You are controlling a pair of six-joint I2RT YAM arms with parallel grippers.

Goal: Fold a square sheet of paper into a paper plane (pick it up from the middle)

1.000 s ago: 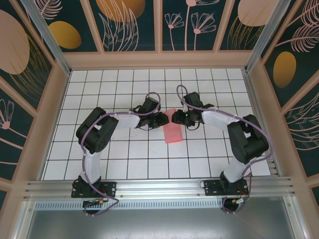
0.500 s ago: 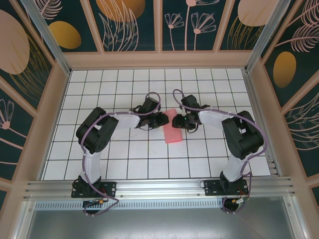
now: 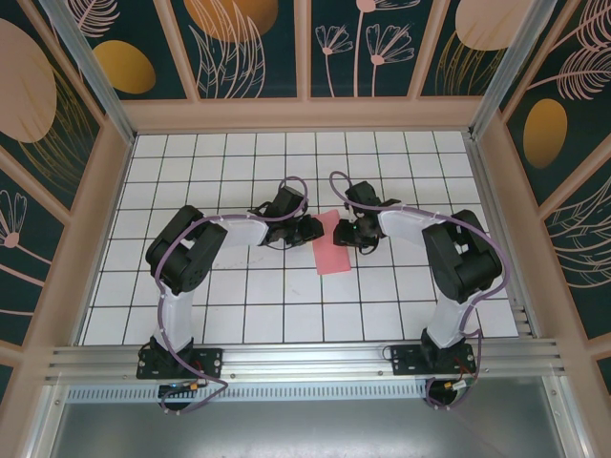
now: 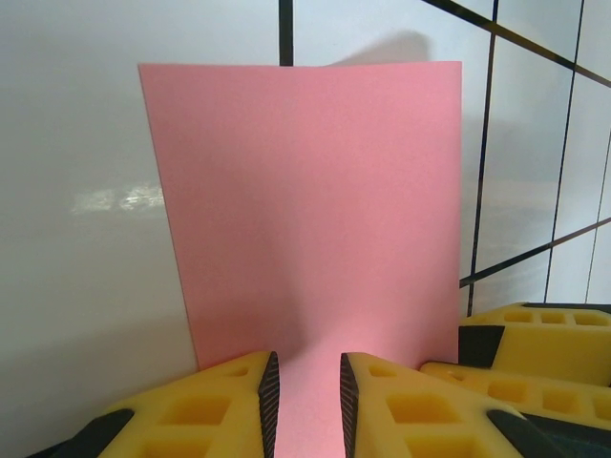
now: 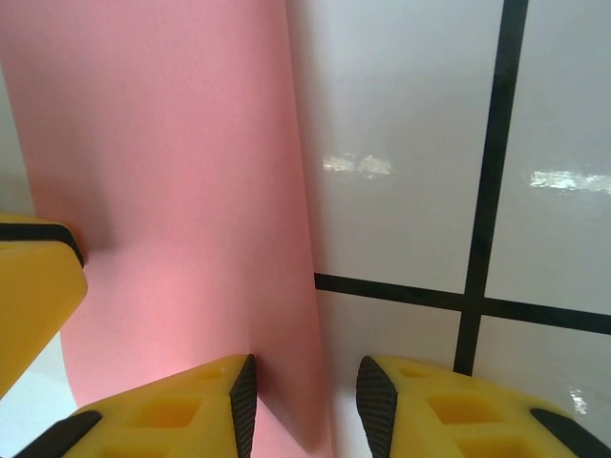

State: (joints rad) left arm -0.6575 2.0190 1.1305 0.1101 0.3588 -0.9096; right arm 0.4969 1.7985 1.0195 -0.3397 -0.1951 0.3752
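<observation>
Lying flat between both arms: folded salmon-pink paper sheet (image 3: 332,253), long axis near-to-far. Left gripper (image 4: 304,391) narrowly parted over one long edge; right gripper (image 5: 305,396) parted astride the opposite edge, unclenched.

Robot test cell, gridded white table (image 3: 239,305), aluminium rail (image 3: 305,359), floral-panelled walls (image 3: 250,48)

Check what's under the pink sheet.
The pink sheet rests on the white gridded table, and black grid lines emerge at its edges. Whatever lies directly beneath it is covered. The left gripper and right gripper stand at its edges.
</observation>
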